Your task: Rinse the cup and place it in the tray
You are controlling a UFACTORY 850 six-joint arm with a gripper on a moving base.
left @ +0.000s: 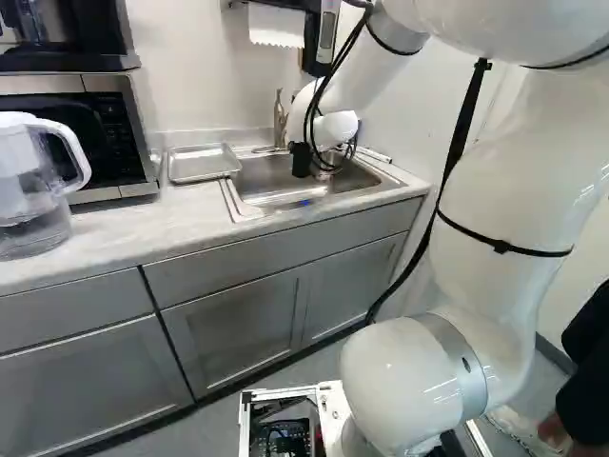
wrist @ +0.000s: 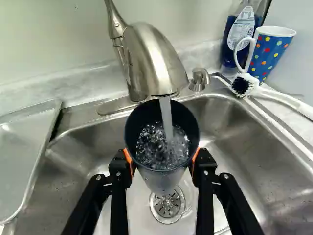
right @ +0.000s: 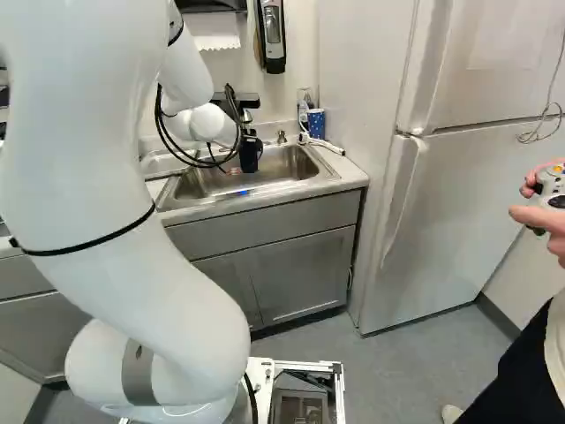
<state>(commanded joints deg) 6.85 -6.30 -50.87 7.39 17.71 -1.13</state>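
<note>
Pincer: you have it [right: 250, 152] closed on the cup, an orange pad on either side; in the wrist view the cup sits squarely between its fingers.
Cup: the dark-mouthed one [wrist: 161, 178], held mouth up over the sink and under the tap, apart from the tray.
Tap: brushed metal [wrist: 154, 58], running; its stream [wrist: 166, 117] falls inside the cup.
Water: churning and bubbly within the cup [wrist: 159, 147].
Sink: steel basin [wrist: 239, 127] set into the bench [left: 114, 228]; you see the drain [wrist: 167, 205] just past the cup's underside.
Tray: shallow metal [left: 203, 163], lying on the bench beside the sink, left of it in the left base view.
Far corner: blue dotted mug [wrist: 269, 54] upright by a bottle [wrist: 239, 36] of blue liquid, on the side of the sink away from the tray; scrub brush [wrist: 242, 85] lies just in front of the mug.
Dispenser: short metal spout [wrist: 199, 79] behind the basin, between tap and brush.
Bench end: clear pitcher [left: 33, 181] at the left of your left base view, in front of the microwave [left: 119, 133].
Fridge: pale, tall [right: 441, 203], right of the sink in your right base view.
</note>
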